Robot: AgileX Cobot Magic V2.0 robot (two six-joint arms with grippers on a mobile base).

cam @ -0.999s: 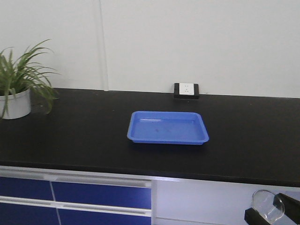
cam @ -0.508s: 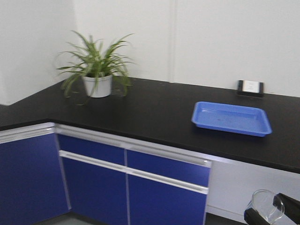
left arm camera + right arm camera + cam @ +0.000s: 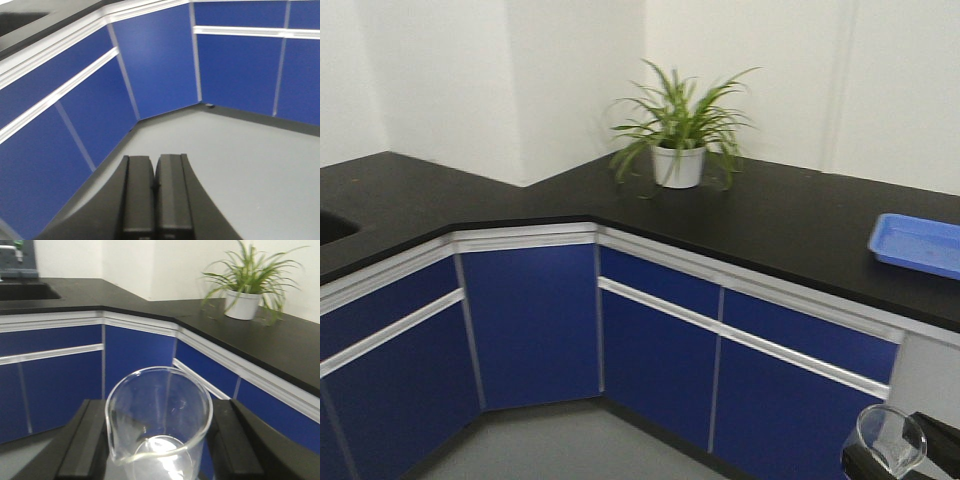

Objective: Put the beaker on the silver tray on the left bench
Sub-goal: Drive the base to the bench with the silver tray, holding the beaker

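Observation:
My right gripper (image 3: 159, 440) is shut on the small clear glass beaker (image 3: 157, 415), spout toward the lower left, held upright in the air above counter height. The beaker also shows at the bottom right of the front view (image 3: 890, 440) between the black fingers (image 3: 855, 462). My left gripper (image 3: 154, 187) is shut and empty, hanging over the grey floor. The left bench (image 3: 390, 205) with its black top and blue cabinet fronts runs along the left; its black sink (image 3: 25, 290) shows in the right wrist view. The silver tray is out of view.
A potted green plant (image 3: 678, 135) stands on the black countertop near the corner. A blue plastic tray (image 3: 920, 245) lies on the counter at the right edge. Blue cabinet fronts (image 3: 530, 320) line the corner, with grey floor (image 3: 560, 445) in front.
The view has swung left: the plant and blue tray slid right across the front view, and the corner and left bench came into sight. The beaker stays held in my right gripper.

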